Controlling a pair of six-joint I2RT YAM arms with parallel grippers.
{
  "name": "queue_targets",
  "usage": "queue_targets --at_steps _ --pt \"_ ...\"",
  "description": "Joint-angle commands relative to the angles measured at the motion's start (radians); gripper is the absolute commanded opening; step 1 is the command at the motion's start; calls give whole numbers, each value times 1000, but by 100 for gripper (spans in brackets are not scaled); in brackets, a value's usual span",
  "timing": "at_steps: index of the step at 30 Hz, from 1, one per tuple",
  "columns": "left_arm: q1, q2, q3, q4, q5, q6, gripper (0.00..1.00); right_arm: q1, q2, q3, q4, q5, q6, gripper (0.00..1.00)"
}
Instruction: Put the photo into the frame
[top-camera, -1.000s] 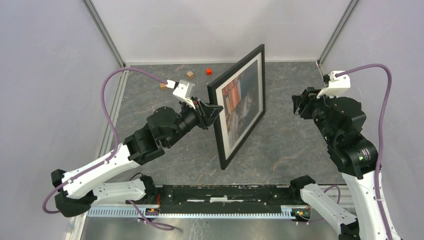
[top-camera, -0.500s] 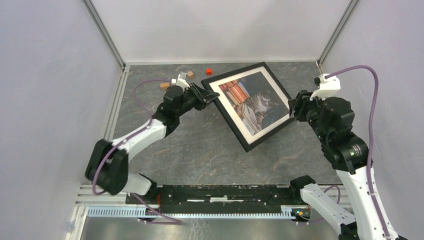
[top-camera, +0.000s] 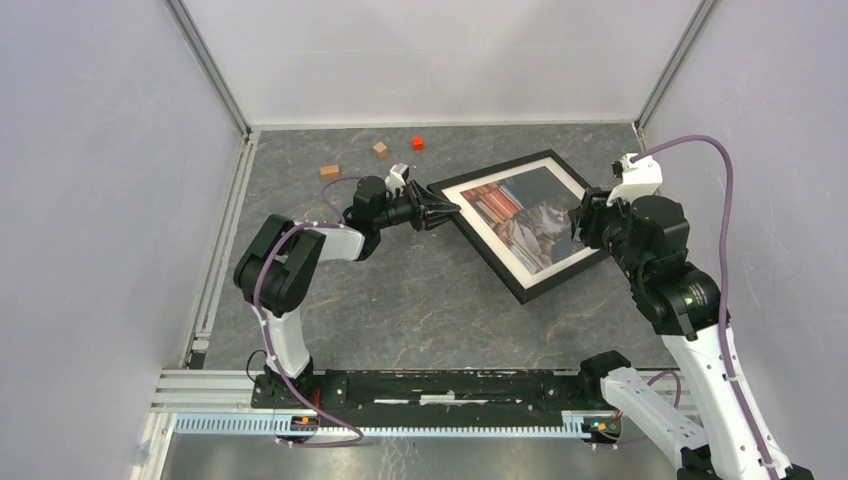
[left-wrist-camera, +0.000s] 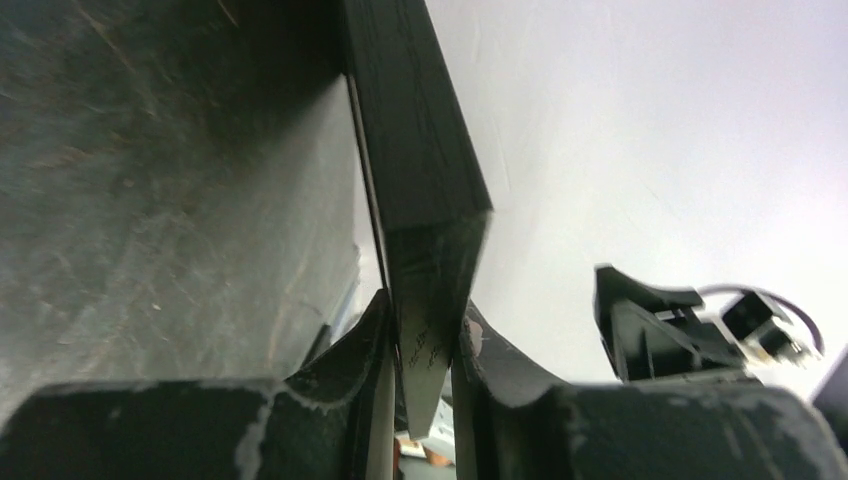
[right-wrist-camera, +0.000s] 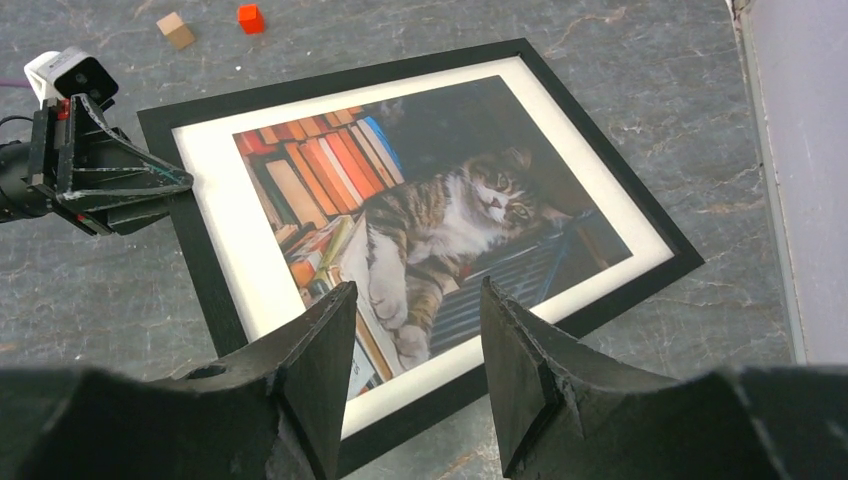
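The black frame (top-camera: 565, 277) is held face up at a tilt above the grey table, with a white mat and the cat photo (top-camera: 525, 215) showing in it. My left gripper (top-camera: 443, 212) reaches in low from the left and is shut on the frame's left corner. In the left wrist view the frame's edge (left-wrist-camera: 420, 150) is pinched between the jaws of my left gripper (left-wrist-camera: 425, 335). My right gripper (top-camera: 580, 222) hovers open above the frame's right part. In the right wrist view my right gripper (right-wrist-camera: 418, 290) is empty over the photo (right-wrist-camera: 450, 200) and the frame (right-wrist-camera: 350, 82), with the left gripper (right-wrist-camera: 150, 185) at the frame's corner.
Three small blocks lie at the back: brown (top-camera: 329, 171), tan (top-camera: 380, 149) and red (top-camera: 417, 143). White walls close in the back and both sides. A metal rail (top-camera: 225, 230) runs along the table's left edge.
The frame stood upright on its edge and has been tipped down face up. My left arm has stretched out low with it. My right gripper has come down a little.
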Motion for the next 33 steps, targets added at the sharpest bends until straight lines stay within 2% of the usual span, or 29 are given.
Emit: queue_targets --at_steps 1,4,7,11,14,15,16,20,25,28,30,31,33 --pt "-1 17 -26 367 264 -221 2 3 5 -14 52 -24 -14 55" --pt "48 -17 -112 354 288 -190 2 2 6 -17 47 -28 -21 54" --pt "128 -115 -221 168 261 -41 2 3 -3 -33 45 -28 -24 55" --pt "251 -268 -264 -316 201 283 2 3 -6 -65 54 -41 -23 55" --pt "345 -333 -231 -683 140 537 2 2 -1 -86 62 -72 -16 55" --pt "395 -335 -134 -1100 40 799 2 3 3 -97 64 -91 -15 55" --pt "427 -339 -124 -1180 -7 848 2 2 4 -103 65 -92 -15 55" --pt "573 -364 -132 -1316 -92 955 2 2 -2 -128 82 -101 -17 55" --pt "597 -407 -137 -1416 -340 964 2 3 8 -125 76 -126 -33 55" --pt "597 -419 -133 -1412 -362 941 2 3 6 -113 70 -141 -43 55" --pt "597 -414 -121 -1428 -383 934 9 2 3 -103 62 -153 -46 55" --pt "597 -421 -112 -1443 -403 933 17 1 2 -98 56 -160 -50 55" --pt "596 -480 -97 -1463 -472 925 47 2 -7 -87 43 -177 -53 55"
